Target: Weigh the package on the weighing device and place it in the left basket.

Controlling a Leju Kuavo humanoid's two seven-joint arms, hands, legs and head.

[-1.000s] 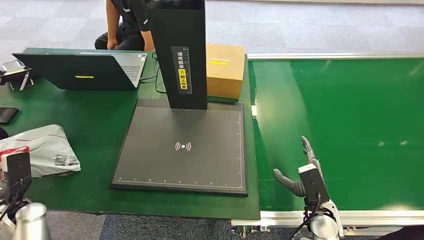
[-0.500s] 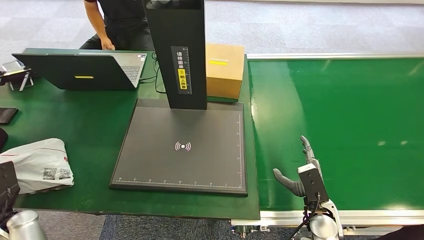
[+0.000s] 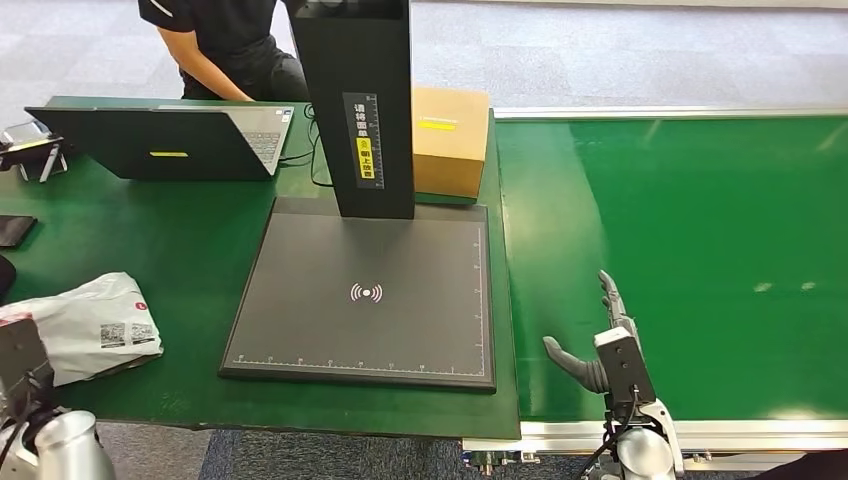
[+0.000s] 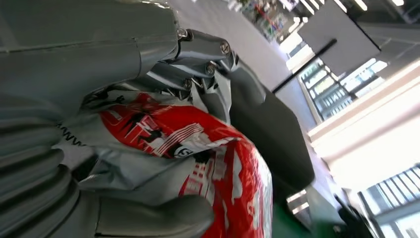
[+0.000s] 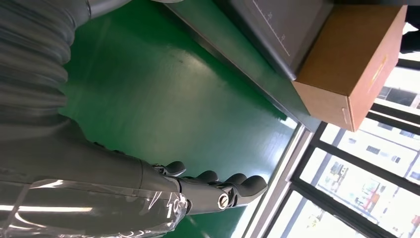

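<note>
From the head view, the robot's left hand (image 3: 25, 355) sits at the near left corner of the green table (image 3: 190, 250), touching the white plastic-wrapped package (image 3: 85, 325) that lies just ahead of it. The dark weighing device (image 3: 365, 295), with its upright black column (image 3: 360, 100), stands well apart to that hand's right. The right hand (image 3: 600, 345) hovers over the green conveyor belt (image 3: 690, 250), fingers extended and apart, holding nothing. Beyond the scale are a cardboard box (image 3: 450, 140), an open laptop (image 3: 170, 140) and a seated person (image 3: 225, 45).

The left wrist view shows the left hand (image 4: 148, 99) open at the package (image 4: 198, 158), thumb and fingers on either side of its red-and-white wrapper.

The right wrist view shows the right hand (image 5: 198, 191) spread flat above the belt (image 5: 148, 94), with the box (image 5: 351, 59) far beyond its fingertips.
</note>
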